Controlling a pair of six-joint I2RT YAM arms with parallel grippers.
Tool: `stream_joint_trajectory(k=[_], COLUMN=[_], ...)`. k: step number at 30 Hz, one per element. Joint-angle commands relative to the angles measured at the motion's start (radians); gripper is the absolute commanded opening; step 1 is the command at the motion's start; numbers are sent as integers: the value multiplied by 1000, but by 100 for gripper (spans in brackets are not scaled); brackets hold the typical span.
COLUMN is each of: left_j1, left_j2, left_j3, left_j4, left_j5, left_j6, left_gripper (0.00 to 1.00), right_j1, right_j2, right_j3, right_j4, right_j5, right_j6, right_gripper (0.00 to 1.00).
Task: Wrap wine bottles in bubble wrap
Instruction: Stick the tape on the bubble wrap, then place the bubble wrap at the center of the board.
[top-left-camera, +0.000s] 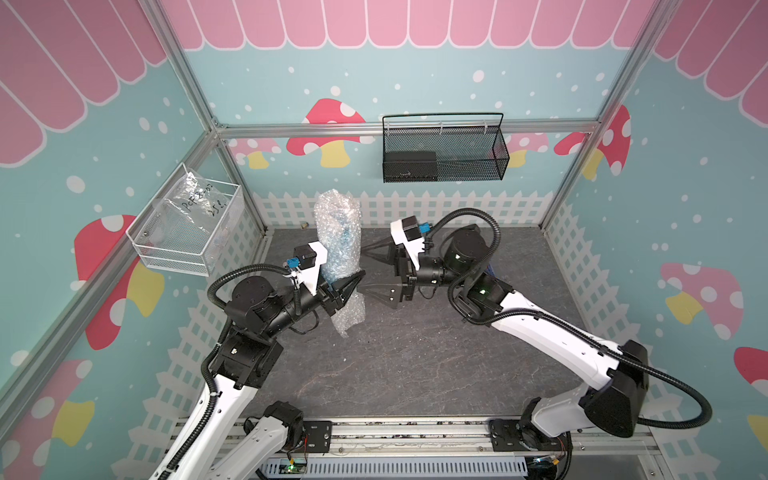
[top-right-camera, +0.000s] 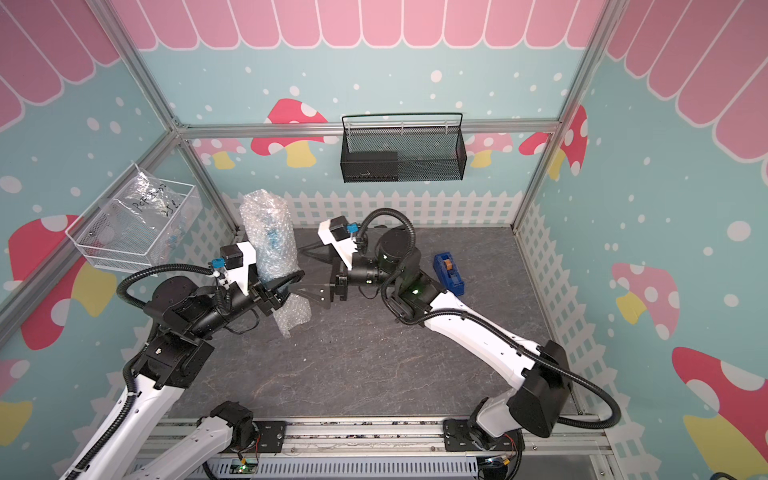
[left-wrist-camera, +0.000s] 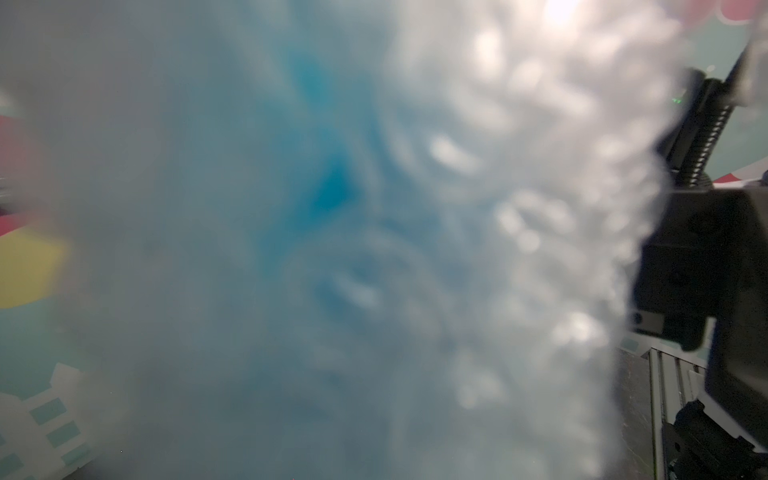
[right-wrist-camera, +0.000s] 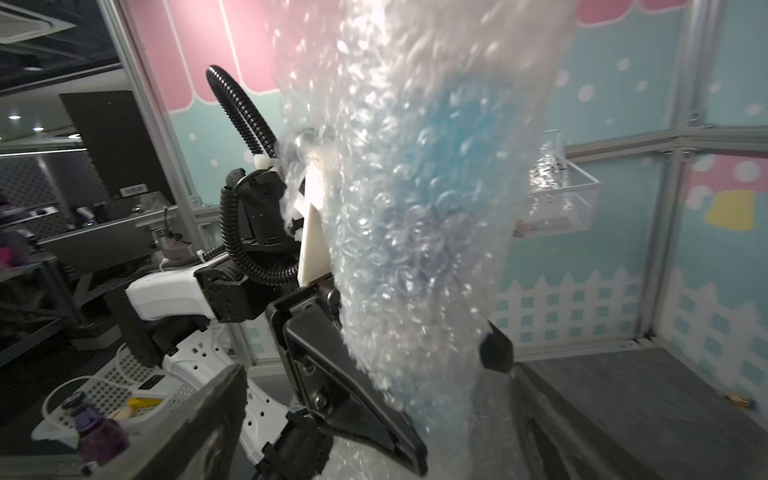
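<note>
At the table's (top-left-camera: 415, 353) left rear, we see the left gripper (top-left-camera: 348, 287) clamped on the upright bubble wrap (top-left-camera: 336, 216) enclosing the blue wine bottle (top-left-camera: 344, 232); the right gripper (top-left-camera: 362, 268) gapes wide beside it, empty.

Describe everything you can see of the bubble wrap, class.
The bubble wrap is a clear, whitish-glinting sheet of small bubbles, rolled into an upright tube around the bottle, whose blue shows through. The left gripper clamps it low down, and a loose, crumpled tail hangs below the jaws. The open right gripper faces it; whether they touch cannot be told.
</note>
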Motion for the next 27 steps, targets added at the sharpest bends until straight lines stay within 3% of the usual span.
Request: stream_joint_trajectory(k=[1,4,7,11,18,22,24,27], left_j1=[-3,-20,-56,-136,-205,-217,-218,-219], left_j2=[49,145,284,468,761,922,990,1073], left_j3=[64,90,137,134,156,183,188,200], left_j4=[-17,-106,-221,-222,-155,-127,-103,-92], left_j5=[17,46,57,28,-96,-128,-119,-99], left_j6=[-22,-46,-70,-144,-244,-315,-347,-382], left_gripper=[0,0,0,0,0,0,2,19], right_j1=[-118,-193,-220,-268,-456,-502,-514,-532], right_j2=[-192,-325,-358,-368,-345,-288,-273,-261], right_j3=[-55,-108,-58,-39,-121,-155,-159,-154], right_j4=[-111,-242,-443,-582,-601,-593,-589,-583], right_j5=[255,484,704,876,680,598,591,586], right_j6=[-73,-129,-198,-214,-132,-134,-148,-171], right_gripper=[100,100,100,99,99,100,100,100])
